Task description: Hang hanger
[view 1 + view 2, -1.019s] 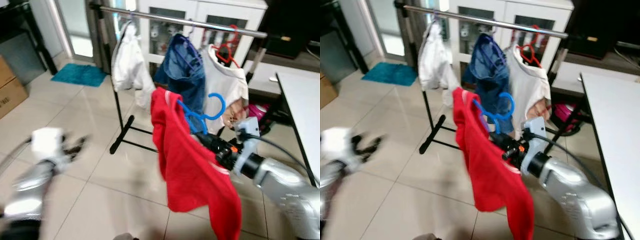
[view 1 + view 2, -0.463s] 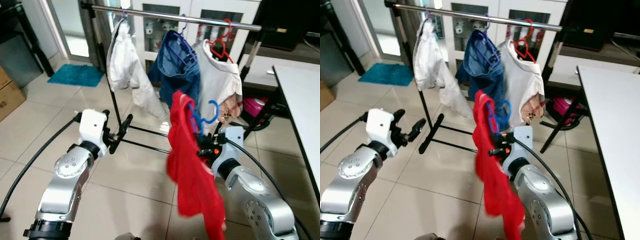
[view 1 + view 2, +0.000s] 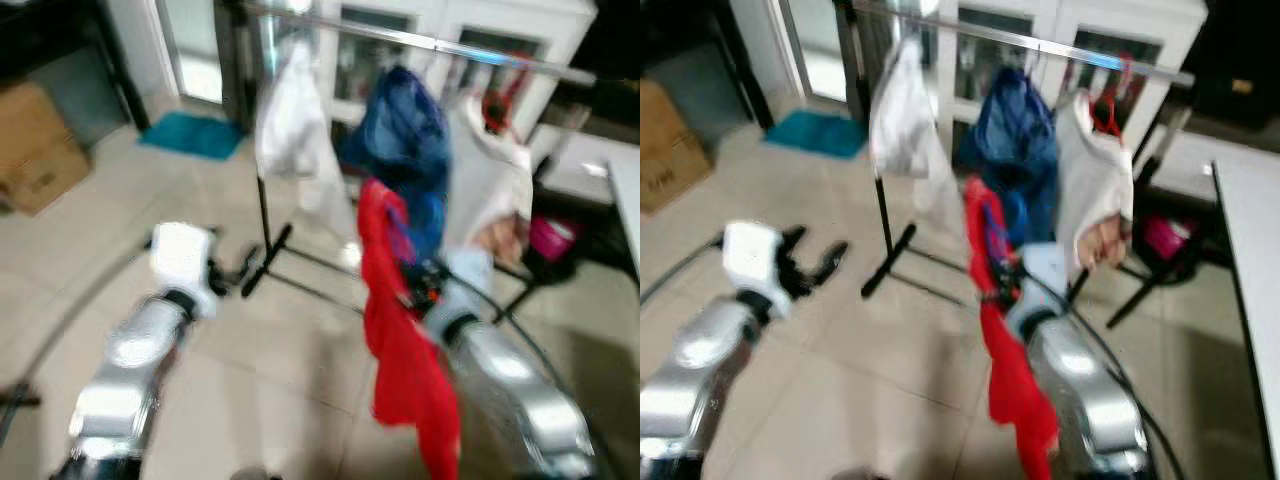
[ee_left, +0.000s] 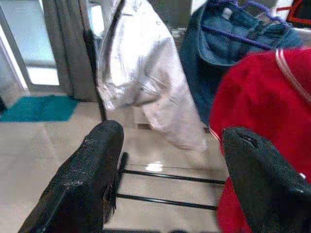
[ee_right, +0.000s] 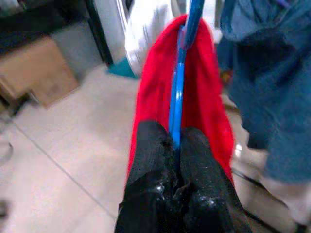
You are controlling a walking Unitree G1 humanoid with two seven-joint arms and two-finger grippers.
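Observation:
A red garment (image 3: 402,330) hangs on a blue hanger (image 5: 181,82), and my right gripper (image 5: 174,145) is shut on that hanger, holding it up just in front of the clothes rail (image 3: 1040,45). On the rail hang a white shirt (image 3: 902,120), a blue denim piece (image 3: 1015,140) and a white top on a red hanger (image 3: 1095,170). My left gripper (image 4: 170,160) is raised to the left of the red garment, open, with nothing between its fingers. The eye views are blurred.
The rack's black foot (image 3: 890,265) lies on the tiled floor ahead. Cardboard boxes (image 3: 40,140) stand at the left, a teal mat (image 3: 190,135) lies behind them. A white table edge (image 3: 1250,240) is at the right, with a pink object (image 3: 1165,235) under the rack.
The whole picture has shifted and blurred, so the camera moved. The right gripper still holds the hanger with the red garment, and the left gripper stays raised and open.

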